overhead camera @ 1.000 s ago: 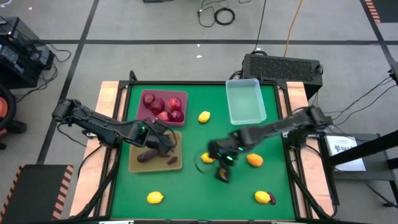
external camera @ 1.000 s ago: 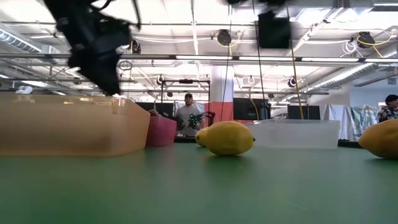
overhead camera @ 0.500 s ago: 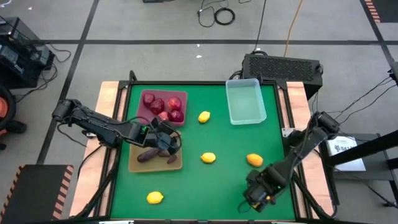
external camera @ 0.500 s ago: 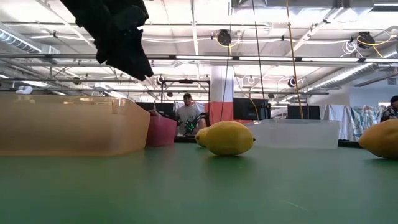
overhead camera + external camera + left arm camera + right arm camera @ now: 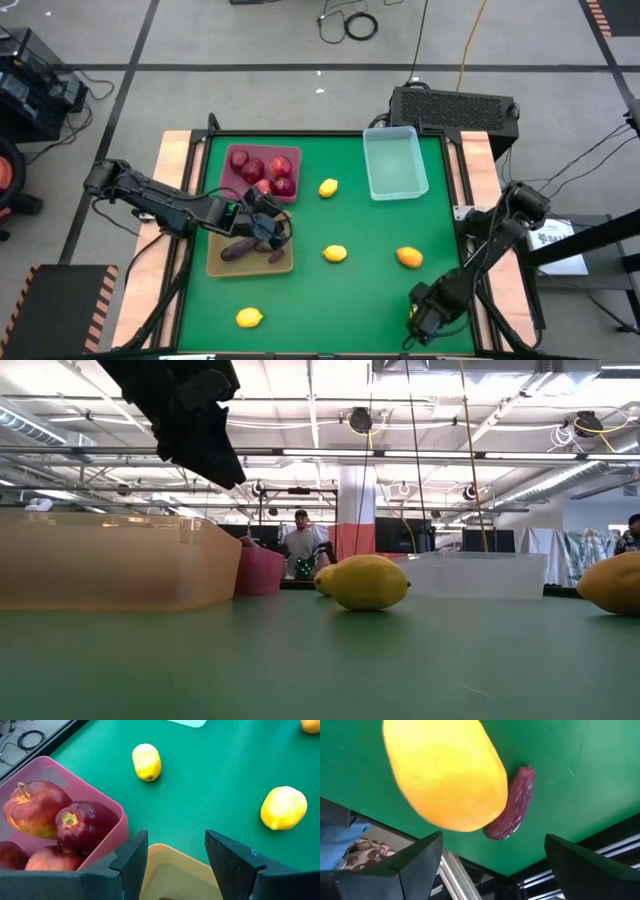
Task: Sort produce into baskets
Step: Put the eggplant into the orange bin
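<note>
My right gripper (image 5: pixel 422 320) hangs open at the table's near right corner. In the right wrist view it (image 5: pixel 492 870) stands just above a yellow lemon (image 5: pixel 447 775) and a dark purple eggplant (image 5: pixel 512 805) that lie side by side on the green table, touching neither. My left gripper (image 5: pixel 268 230) hovers open with nothing between its fingers over the far end of the tan tray (image 5: pixel 222 262), where three eggplants (image 5: pixel 240 250) lie. The pink tray (image 5: pixel 240 150) holds several red fruits (image 5: pixel 82 822). The clear bin (image 5: pixel 395 165) stands at the far right.
Loose lemons lie on the green table: one near the pink tray (image 5: pixel 328 187), one in the middle (image 5: pixel 335 254), an orange one to its right (image 5: pixel 409 257), and one by the near edge (image 5: pixel 249 318). The table's near edge (image 5: pixel 470 865) runs close under my right gripper.
My right gripper has swung from the table's middle toward the near right corner and come down over the lemon and eggplant there, rolling as it went. My left gripper has tipped up a little over the tan tray. The fruits have stayed where they were.
</note>
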You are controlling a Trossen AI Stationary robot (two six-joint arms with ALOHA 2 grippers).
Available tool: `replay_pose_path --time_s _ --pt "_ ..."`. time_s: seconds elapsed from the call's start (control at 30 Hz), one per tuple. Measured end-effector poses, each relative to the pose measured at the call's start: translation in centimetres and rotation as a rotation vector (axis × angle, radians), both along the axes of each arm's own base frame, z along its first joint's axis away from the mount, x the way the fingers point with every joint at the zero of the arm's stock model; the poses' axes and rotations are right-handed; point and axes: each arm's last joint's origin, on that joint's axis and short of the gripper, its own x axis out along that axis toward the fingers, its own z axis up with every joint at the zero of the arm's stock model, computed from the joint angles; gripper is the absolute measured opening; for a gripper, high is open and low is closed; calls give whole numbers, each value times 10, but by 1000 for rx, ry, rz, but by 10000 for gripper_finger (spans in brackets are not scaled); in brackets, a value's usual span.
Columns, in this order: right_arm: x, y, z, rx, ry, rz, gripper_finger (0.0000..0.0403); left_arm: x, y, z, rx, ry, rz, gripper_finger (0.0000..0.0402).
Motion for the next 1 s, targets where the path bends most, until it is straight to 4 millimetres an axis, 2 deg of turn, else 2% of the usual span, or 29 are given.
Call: replay_pose_path --time_s 0.27,0.43,0.57,0.8,0.93,1.0 --pt "-18 -4 -22 -87 -26 15 333 0 0 0 -6 -3 4 205" --pt "-22 -9 -32 -76 -59 44 303 1 0 1 -9 -15 5 205" --pt "-23 -10 -32 -74 -63 79 244 4 -1 3 -20 -53 8 205" --pt "-24 -10 -32 -44 -44 117 91 6 0 5 -25 -92 13 205" --pt "-22 -10 -19 -31 -115 114 20 6 0 5 -60 -114 52 205" --pt "-23 -11 -9 -10 -148 109 10 6 0 5 -81 -127 74 205"
